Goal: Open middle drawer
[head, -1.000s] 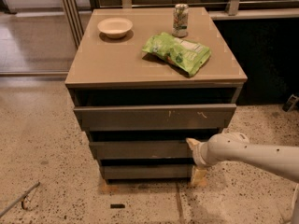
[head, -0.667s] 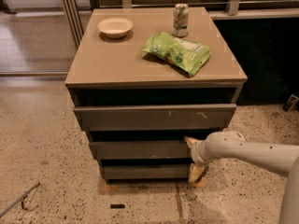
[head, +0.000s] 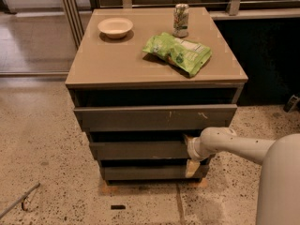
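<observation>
The middle drawer (head: 140,150) is the unmarked dark grey-brown front between the wider scratched top front (head: 154,117) and the lowest front (head: 145,172). It looks pushed in, about level with the other fronts. My gripper (head: 189,153) is at the right end of the middle drawer, reaching in from the right on a white arm (head: 234,144). One pale fingertip (head: 186,138) sits at the gap above the drawer's top edge. The other fingertip (head: 191,168) hangs lower, in front of the lowest front. The fingers are apart and hold nothing that I can see.
On the cabinet top (head: 117,60) are a cream bowl (head: 115,27), a drink can (head: 181,20) and a green snack bag (head: 178,53). A dark wall panel (head: 267,55) stands to the right. A speckled floor (head: 42,144) lies around, with a small dark object (head: 117,207) on it.
My gripper has moved a little to the left and down, closer against the right end of the middle drawer. The drawers have not moved.
</observation>
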Controlling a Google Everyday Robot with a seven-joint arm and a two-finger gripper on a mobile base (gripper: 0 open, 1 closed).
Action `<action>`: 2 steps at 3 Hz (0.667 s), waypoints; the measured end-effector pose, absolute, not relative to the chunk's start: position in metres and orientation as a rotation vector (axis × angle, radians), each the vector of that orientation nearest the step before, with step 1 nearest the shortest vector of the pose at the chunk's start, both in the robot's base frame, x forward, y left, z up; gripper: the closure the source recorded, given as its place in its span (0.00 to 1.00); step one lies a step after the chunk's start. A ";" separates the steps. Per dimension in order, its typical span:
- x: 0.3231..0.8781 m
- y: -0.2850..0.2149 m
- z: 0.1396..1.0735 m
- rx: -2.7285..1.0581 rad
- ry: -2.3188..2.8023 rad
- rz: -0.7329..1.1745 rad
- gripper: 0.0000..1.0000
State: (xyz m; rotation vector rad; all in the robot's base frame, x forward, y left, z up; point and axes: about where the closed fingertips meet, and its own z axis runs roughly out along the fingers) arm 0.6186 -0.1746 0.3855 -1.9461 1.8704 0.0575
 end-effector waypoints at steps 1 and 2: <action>0.620 -0.175 0.385 -1.946 1.871 0.058 0.00; 0.610 -0.174 0.386 -1.953 1.894 0.106 0.00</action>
